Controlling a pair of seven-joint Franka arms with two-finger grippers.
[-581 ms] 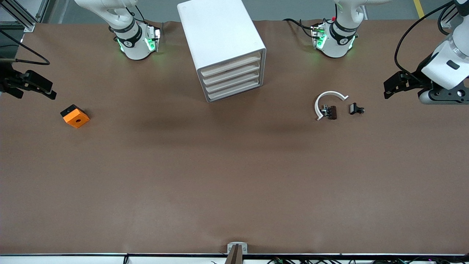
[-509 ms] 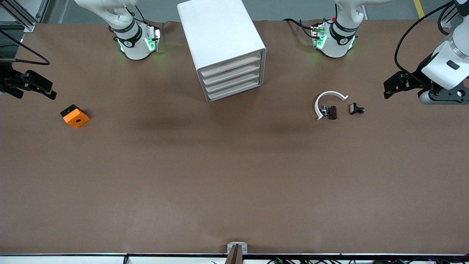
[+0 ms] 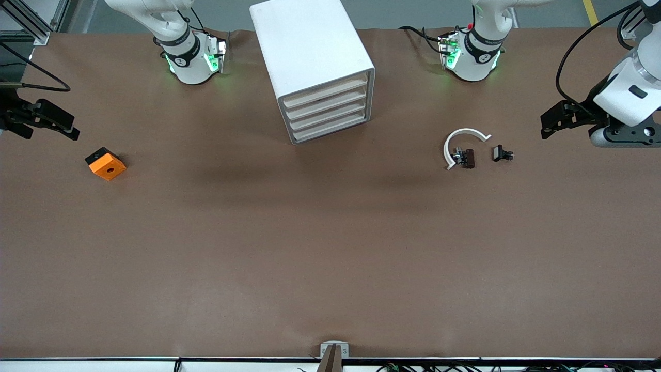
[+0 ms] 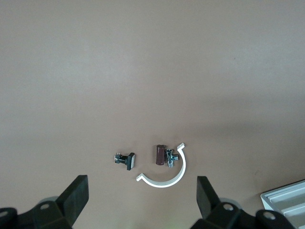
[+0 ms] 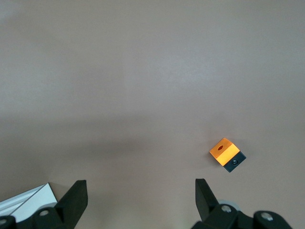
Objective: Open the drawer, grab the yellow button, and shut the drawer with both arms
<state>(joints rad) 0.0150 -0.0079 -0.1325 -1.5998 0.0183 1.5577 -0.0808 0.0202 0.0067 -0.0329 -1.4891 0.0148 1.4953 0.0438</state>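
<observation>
At the cabinet [image 3: 315, 67] between your arm bases, four drawers are shut; the drawer [image 3: 324, 93] on top hides any button. You risk tipping it by pulling hard, or grabbing a lower front. One orange block [image 3: 106, 163]. Left gripper [image 3: 555, 123] and right gripper [image 3: 54, 124] wait wide, empty, at their table ends.

We saw two glossy white jointed robot arms; the right arm's rounded base [image 3: 187, 61] and the left arm's base [image 3: 472, 59] each wore a black band with a small white mark and glowed green at the sides. Black cables ran to both bases and looped along the left arm's white forearm [image 3: 631, 88]. Each arm ended in a matt black two-finger end effector, the left end effector [image 3: 548, 124] and the right end effector [image 3: 67, 129], with small silver screws by the black fingers [image 4: 76, 193].
</observation>
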